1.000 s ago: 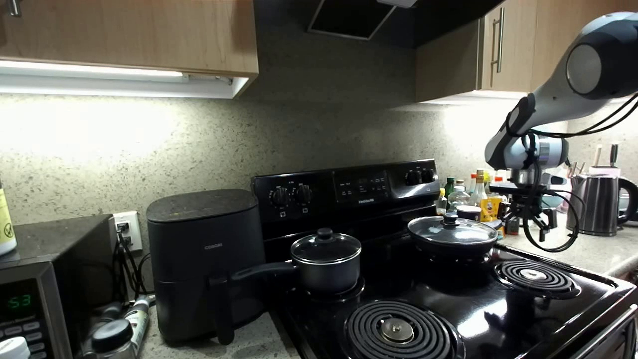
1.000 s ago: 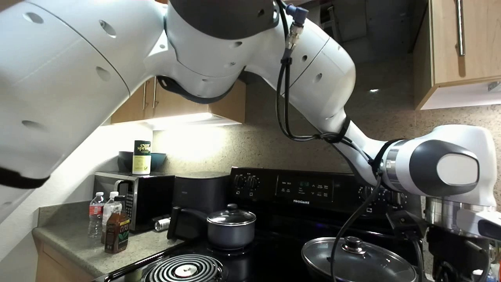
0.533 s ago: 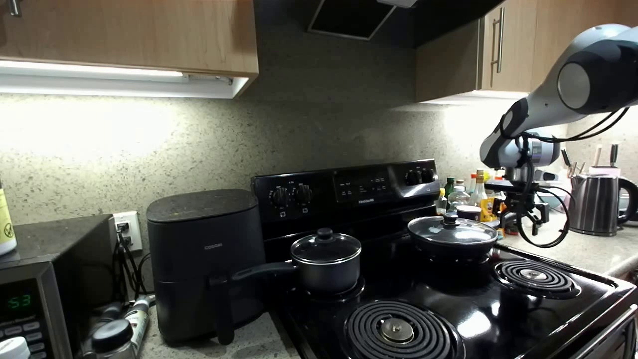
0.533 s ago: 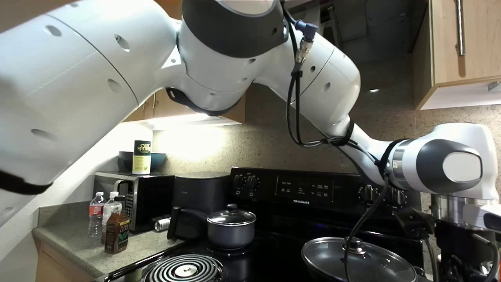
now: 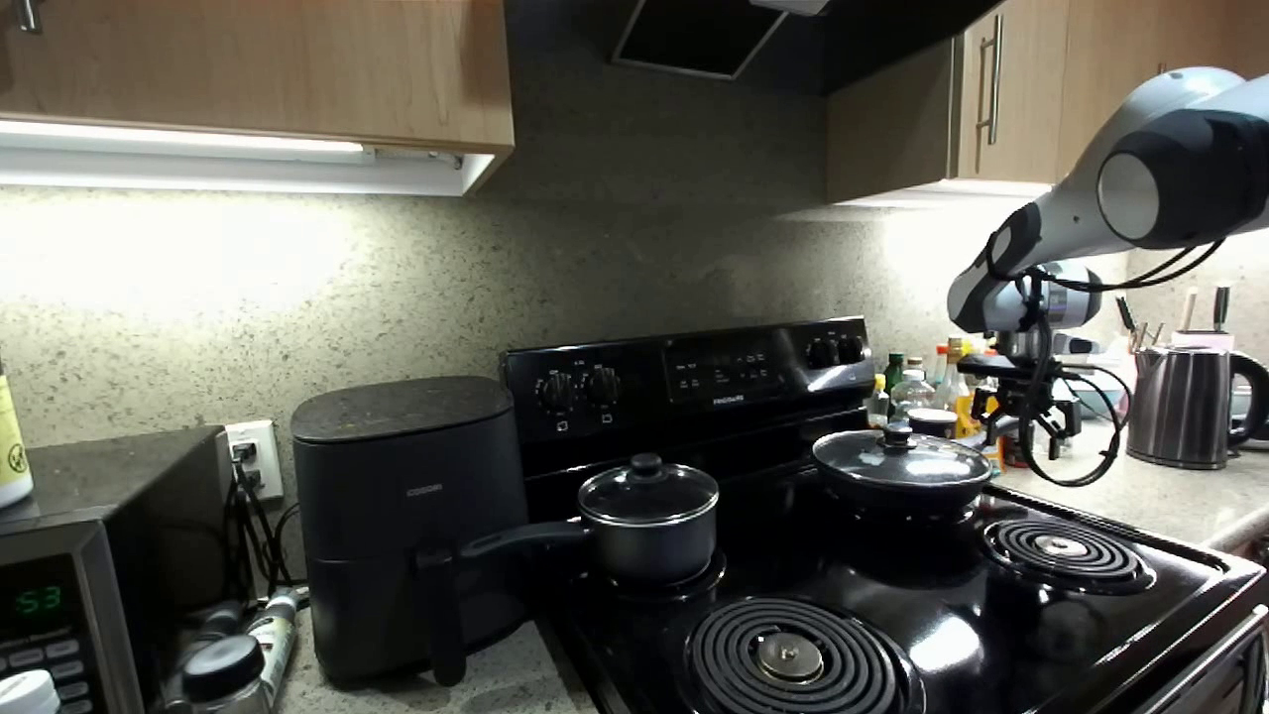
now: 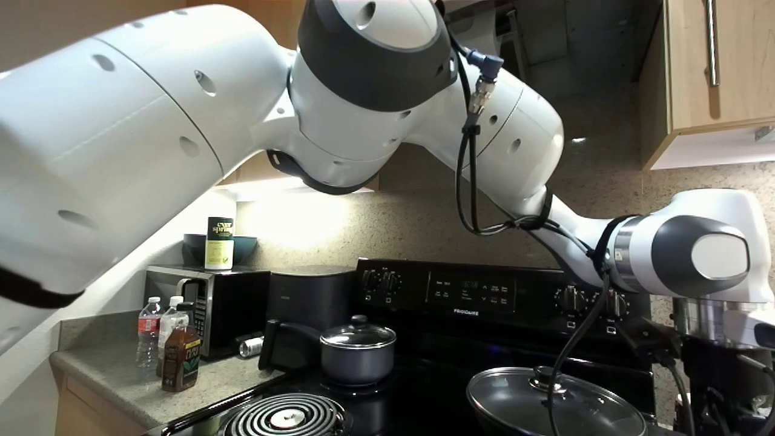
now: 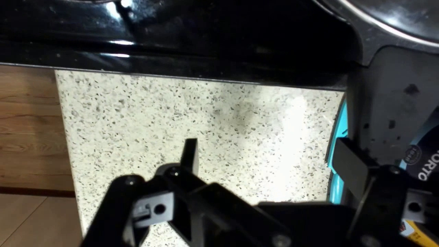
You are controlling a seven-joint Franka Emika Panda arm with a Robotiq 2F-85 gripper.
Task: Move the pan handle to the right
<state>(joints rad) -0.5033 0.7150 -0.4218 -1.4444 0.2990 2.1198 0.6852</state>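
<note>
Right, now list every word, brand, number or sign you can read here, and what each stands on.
"FRIGIDAIRE": stove back panel.
"ever spring": tall canister.
"COSORI", slightly blurred: air fryer.
"53", green digits: microwave display.
"ORTO", rest out of sight: dark container, wrist view.
Too small or blurred: microwave keys, stove display, knob markings, brown bottle's label, red water-bottle label, far bottles, container's round seal.

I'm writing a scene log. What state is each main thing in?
Gripper: open, holding nothing.
Pan: lidded, not gripped.
Pot: lidded, upright.
Front coils: dark, not glowing.
Air fryer: shut.
Microwave display: lit.
Cabinet light: on.
Kettle: upright; whether switched on, can't tell.
Brown bottle: upright.
</note>
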